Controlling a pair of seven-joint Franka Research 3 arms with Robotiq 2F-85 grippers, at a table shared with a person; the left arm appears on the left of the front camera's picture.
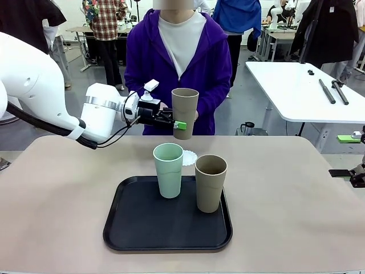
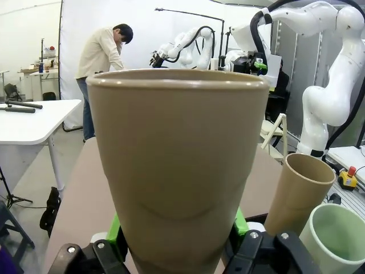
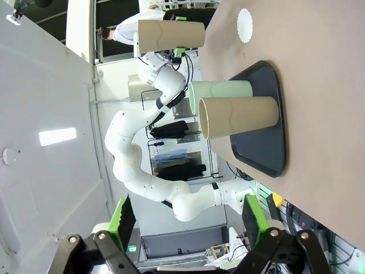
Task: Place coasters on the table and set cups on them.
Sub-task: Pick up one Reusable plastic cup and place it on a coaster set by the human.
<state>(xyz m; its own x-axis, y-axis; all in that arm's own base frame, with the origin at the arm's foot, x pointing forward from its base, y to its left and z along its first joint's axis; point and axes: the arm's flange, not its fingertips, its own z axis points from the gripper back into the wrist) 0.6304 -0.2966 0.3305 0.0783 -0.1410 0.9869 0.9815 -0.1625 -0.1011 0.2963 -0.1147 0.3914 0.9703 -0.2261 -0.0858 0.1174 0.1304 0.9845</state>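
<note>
the left gripper (image 1: 181, 124) is holding a tan cup (image 1: 185, 105) upright in the air, with the coaster (image 1: 189, 157) lying on the table (image 1: 285, 188) at 6 o'clock under it, and the right gripper (image 3: 188, 221) is hanging open

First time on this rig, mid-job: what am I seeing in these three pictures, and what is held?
Two white robot arms share a beige table with a person. The front picture looks across it from between the arms; the other two come from wrist cameras. The left claw is shut on a raised tan cup. The right claw is open and empty. A mint cup and a second tan cup stand on a black tray; a white coaster lies on the table beyond it.
</note>
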